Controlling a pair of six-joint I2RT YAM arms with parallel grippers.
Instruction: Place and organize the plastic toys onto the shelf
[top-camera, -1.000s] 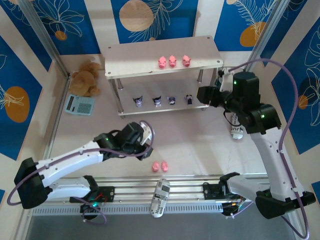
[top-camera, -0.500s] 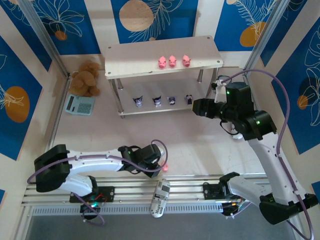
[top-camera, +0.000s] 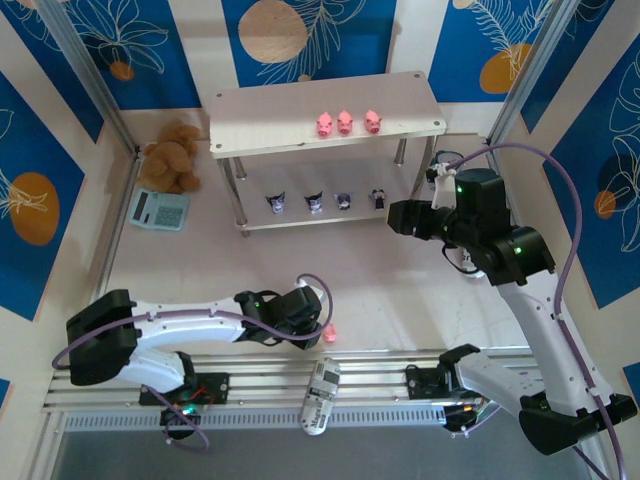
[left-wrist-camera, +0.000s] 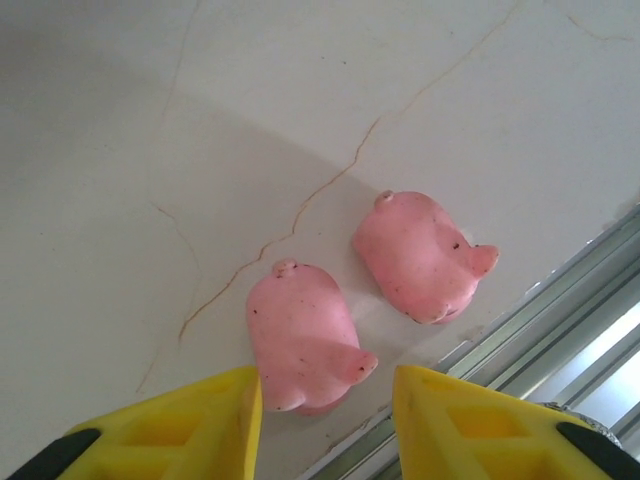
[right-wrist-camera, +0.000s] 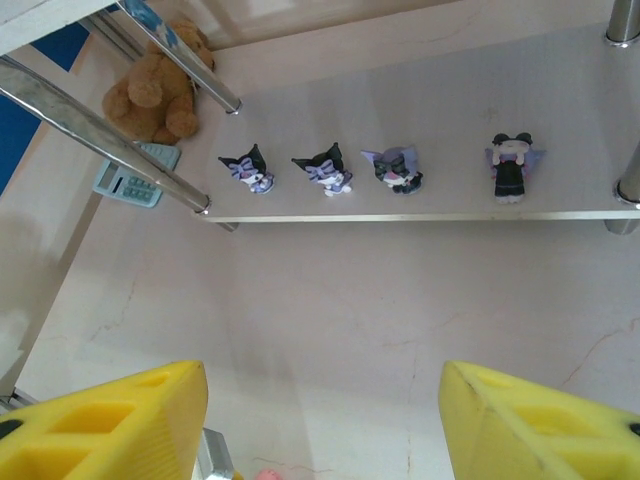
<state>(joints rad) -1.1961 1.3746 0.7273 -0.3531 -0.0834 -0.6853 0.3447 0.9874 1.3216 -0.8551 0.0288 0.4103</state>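
The left hand has been lowered, well in front of the shelf, over two pink pigs on the counter, its fingers parted beside one, gripping nothing. The right hand is held wide, empty, before the shelf's lower board.

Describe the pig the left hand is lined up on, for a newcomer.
Find the metal rail at the table's near edge; two pink pigs lie beside it. The target pig sits right at the gap between the left hand's yellow fingers; its neighbour lies ahead and off to one side.
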